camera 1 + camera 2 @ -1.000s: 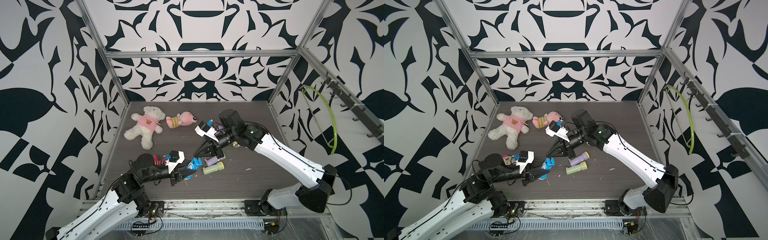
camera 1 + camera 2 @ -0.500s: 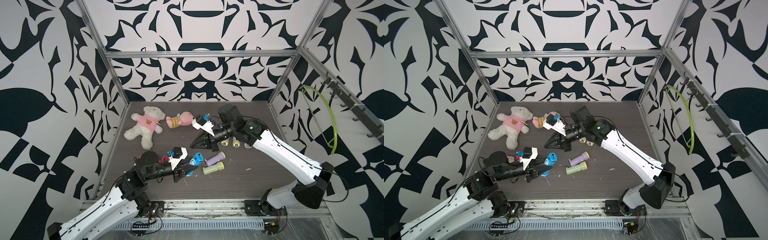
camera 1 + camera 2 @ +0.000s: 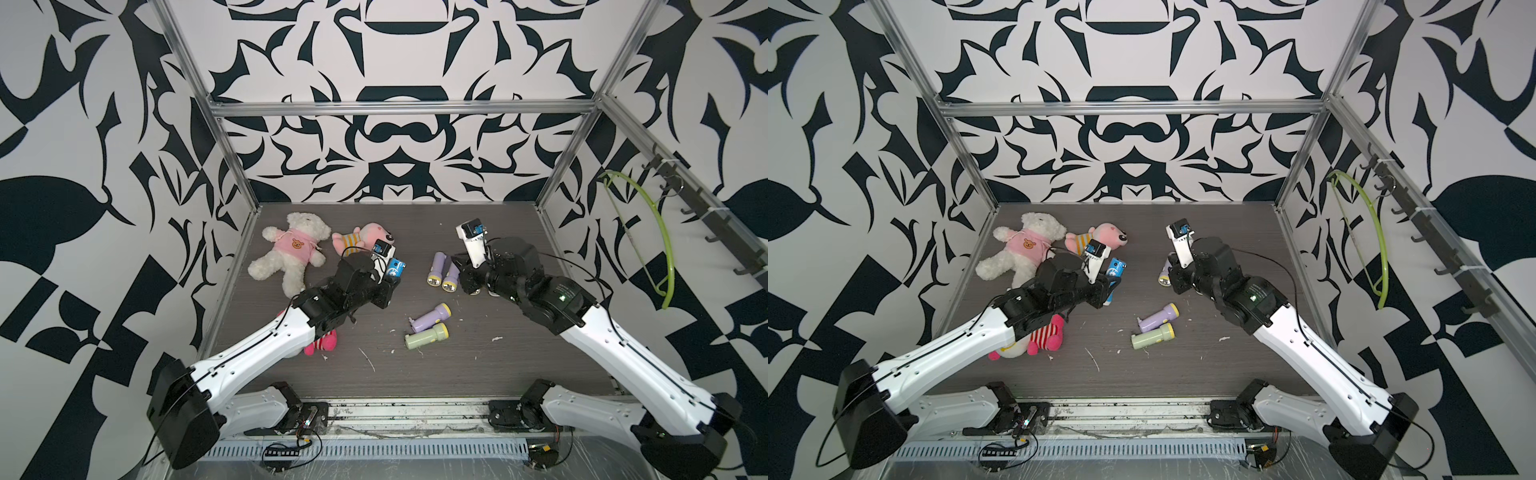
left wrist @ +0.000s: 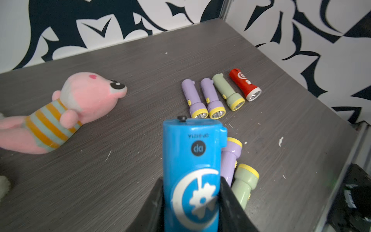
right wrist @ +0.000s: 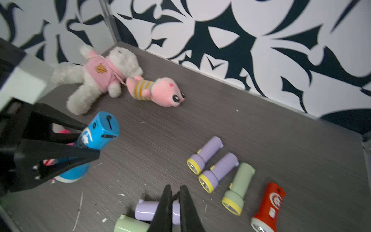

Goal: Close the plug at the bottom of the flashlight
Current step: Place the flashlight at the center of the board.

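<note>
Right gripper [image 5: 175,188] withdrawn from flashlight [image 4: 192,150], jaws nearly together, empty; left gripper [image 4: 191,180], moved forward, pinching flashlight.

The blue flashlight [image 4: 190,170] is smooth, glossy plastic with a white printed emblem. The fingers [image 4: 154,204] of the left end effector [image 4: 190,182] are matt black plastic, a little scuffed. The table [image 4: 140,60] looks like dark grey wood laminate, matt, with a fine straight grain. The purple flashlights [image 4: 193,96] and the red flashlight [image 4: 244,84] are smooth plastic with a soft shine.

In a top view, at 11 o'clock on the table, the teddy bear [image 3: 305,224] is fluffy long-pile cloth and the pink plush toy [image 3: 370,232] is short, soft cloth. The frame beam [image 3: 395,109] is brushed metal. The arm shells [image 3: 257,349] are glossy white plastic.
</note>
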### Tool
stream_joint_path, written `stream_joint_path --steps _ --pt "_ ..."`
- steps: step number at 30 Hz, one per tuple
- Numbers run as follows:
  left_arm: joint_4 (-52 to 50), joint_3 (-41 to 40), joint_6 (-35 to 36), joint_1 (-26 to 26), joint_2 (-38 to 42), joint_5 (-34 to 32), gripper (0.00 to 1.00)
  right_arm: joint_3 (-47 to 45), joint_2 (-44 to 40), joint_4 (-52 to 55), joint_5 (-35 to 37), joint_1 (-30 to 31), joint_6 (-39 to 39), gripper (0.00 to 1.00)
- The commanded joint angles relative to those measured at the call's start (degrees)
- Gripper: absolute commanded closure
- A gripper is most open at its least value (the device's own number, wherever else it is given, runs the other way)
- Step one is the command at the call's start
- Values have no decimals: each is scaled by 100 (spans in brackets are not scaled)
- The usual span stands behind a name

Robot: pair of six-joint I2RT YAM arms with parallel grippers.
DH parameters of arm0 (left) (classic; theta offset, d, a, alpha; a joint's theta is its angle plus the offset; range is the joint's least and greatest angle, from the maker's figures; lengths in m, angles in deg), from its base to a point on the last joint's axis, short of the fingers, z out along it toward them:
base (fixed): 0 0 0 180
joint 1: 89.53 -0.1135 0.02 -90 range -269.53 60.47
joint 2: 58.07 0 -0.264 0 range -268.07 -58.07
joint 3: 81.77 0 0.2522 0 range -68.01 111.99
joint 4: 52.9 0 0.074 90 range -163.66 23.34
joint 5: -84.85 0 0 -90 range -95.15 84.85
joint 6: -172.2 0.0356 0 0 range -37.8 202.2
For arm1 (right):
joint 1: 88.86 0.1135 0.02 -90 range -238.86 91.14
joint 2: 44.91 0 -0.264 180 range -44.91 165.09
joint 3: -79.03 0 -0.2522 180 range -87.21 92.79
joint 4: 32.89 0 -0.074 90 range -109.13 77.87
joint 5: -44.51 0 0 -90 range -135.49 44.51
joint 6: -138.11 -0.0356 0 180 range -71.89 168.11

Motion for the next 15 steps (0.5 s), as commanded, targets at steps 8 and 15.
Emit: stream_joint_path --steps 8,15 --pt "-101 1403 -535 -31 -1784 -24 100 -636 -1055 705 652 29 -644 80" --pt "-243 2590 -546 -58 -3219 109 100 -822 -1616 1313 1119 30 -1028 79"
